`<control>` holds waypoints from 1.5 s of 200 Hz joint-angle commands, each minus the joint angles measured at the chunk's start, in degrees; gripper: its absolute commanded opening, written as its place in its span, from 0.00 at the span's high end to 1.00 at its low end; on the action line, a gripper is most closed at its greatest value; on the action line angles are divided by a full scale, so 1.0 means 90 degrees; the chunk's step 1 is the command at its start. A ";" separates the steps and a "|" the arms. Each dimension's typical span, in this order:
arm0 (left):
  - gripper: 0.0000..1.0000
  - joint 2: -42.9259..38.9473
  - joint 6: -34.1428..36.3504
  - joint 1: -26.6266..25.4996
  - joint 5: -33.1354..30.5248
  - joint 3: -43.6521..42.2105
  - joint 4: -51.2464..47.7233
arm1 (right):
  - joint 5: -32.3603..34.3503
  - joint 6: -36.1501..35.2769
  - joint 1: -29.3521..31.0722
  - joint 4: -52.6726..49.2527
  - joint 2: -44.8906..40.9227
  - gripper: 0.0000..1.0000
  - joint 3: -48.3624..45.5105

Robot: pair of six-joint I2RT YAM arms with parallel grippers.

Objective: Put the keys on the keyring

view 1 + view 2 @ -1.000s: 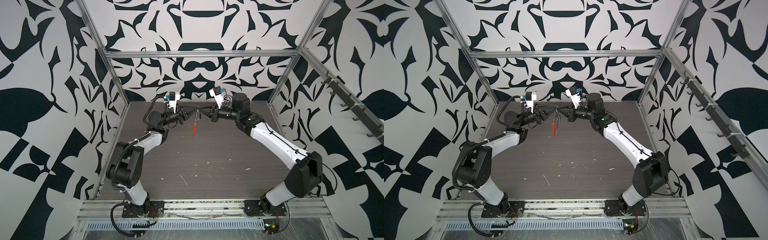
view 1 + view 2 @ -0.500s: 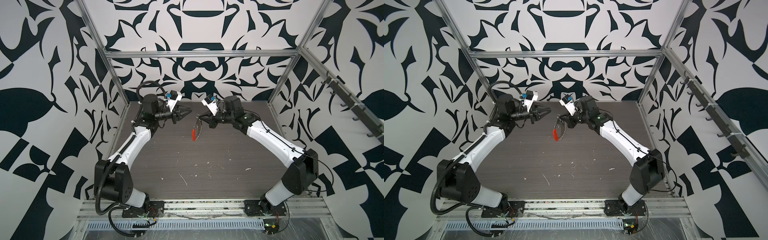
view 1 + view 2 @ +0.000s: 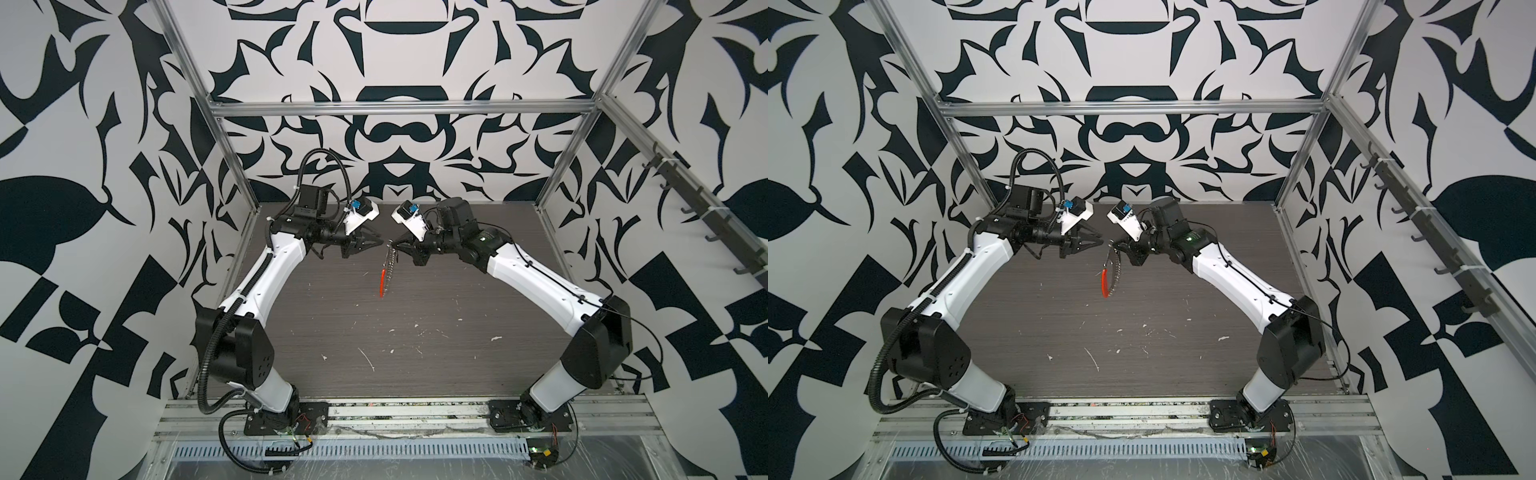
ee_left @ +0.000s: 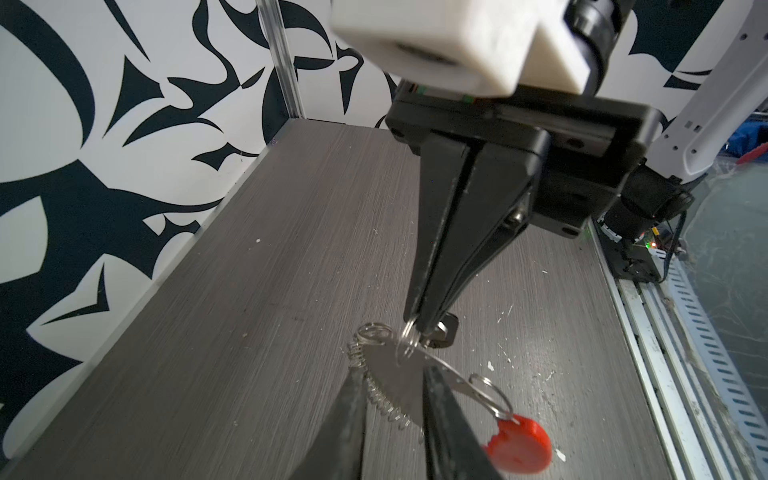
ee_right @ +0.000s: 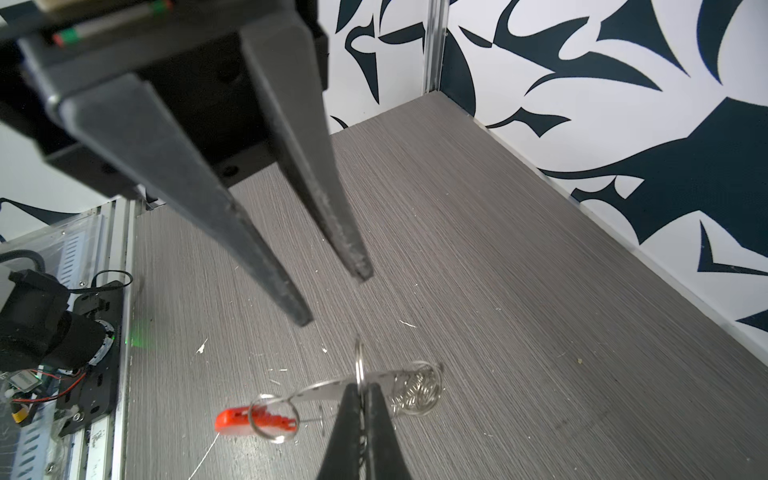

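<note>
The left claw (image 3: pixel 371 242) has let go of the keyring (image 3: pixel 386 270) and drawn back from it since a second ago, when both claws met at the loop. Its two fingers now stand parted with nothing between them (the right wrist view shows the gap plainly). The tips point at the ring from just beside it without touching. The keyring hangs in the air above the tabletop (image 3: pixel 415 324), between the two claws. Its long loop drops away from the grip, with the orange-red segment (image 3: pixel 381 284) at the low end and a bunch of small split rings (image 5: pixel 417 392) threaded along it. The right claw (image 3: pixel 395 248) is closed, pinching one split ring at the top of the loop and carrying the whole thing. In the left wrist view a small black tag (image 4: pixel 446 332) shows right behind those closed tips, half hidden.
</note>
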 commanded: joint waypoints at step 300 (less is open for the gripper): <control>0.86 0.0814 0.0675 -0.0208 0.0658 0.1104 -0.1800 | -0.0246 0.0105 0.0216 0.0417 -0.0457 1.00 0.0309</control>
